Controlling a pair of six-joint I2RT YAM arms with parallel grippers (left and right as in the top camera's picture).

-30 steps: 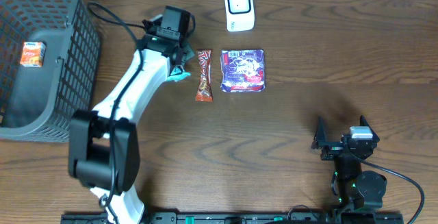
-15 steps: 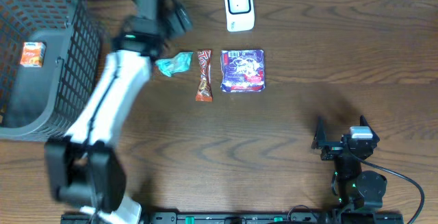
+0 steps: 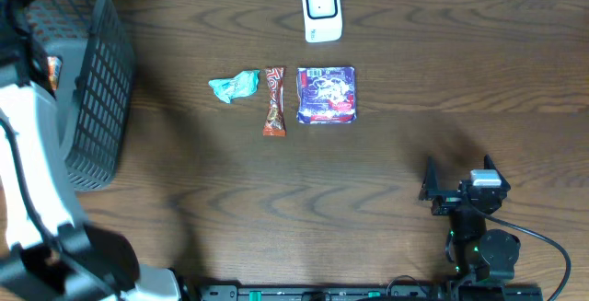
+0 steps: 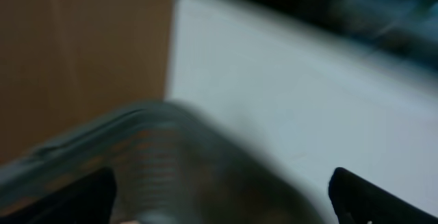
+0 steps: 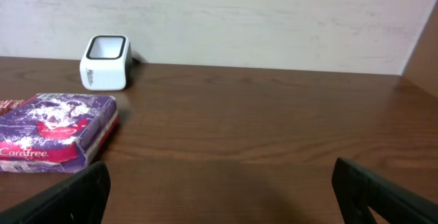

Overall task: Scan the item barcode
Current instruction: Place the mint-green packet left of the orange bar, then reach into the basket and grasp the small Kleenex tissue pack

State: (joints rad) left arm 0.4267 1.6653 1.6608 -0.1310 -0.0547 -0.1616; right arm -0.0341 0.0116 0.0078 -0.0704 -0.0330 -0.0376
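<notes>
Though blur smears everything, left tool [image 4: 226,200] apparently gapes.

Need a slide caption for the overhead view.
Teal wrapper, candy bar and purple pack lie in a row near the scanner; basket at left, right gripper rests open.

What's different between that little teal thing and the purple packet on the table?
The teal wrapper is small and crumpled; the purple packet is bigger, flat and roughly square. The teal wrapper looks plain in colour; the purple packet carries white print and a pink band. The teal wrapper lies left of the orange snack bar, the purple packet right of it. Both rest in one row on the wooden table.
</notes>
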